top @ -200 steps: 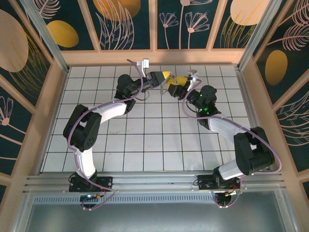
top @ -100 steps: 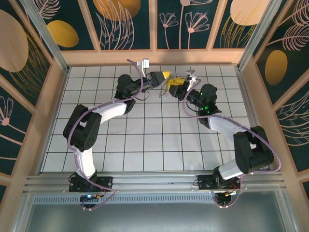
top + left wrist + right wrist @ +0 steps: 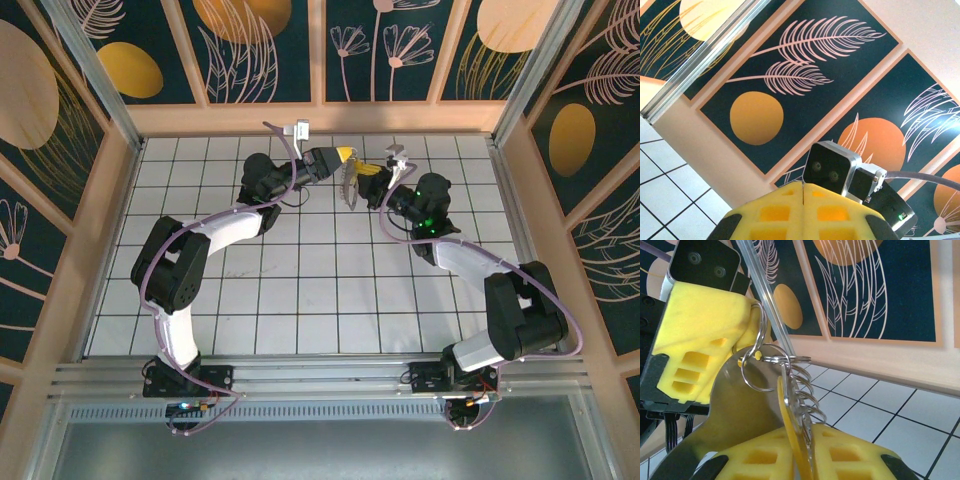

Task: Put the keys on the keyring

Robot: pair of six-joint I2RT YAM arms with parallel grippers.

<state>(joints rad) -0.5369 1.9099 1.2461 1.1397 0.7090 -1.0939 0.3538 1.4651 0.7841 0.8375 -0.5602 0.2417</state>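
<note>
Two arms are meeting tip to tip over the far middle of the tiled table [image 3: 300, 290]. The right gripper [image 3: 368, 172], spread wide a second ago, is now closing up. Its yellow fingers are pressing together on the thin yellow key [image 3: 788, 415] and the coiled wire beside it. The left gripper [image 3: 344, 155] is staying shut, apparently pinching the keyring [image 3: 790, 359] by one loop. Key and keyring are touching in mid-air, so threading is probably just beginning. No brand, label or writing is showing clearly enough to read.
</note>
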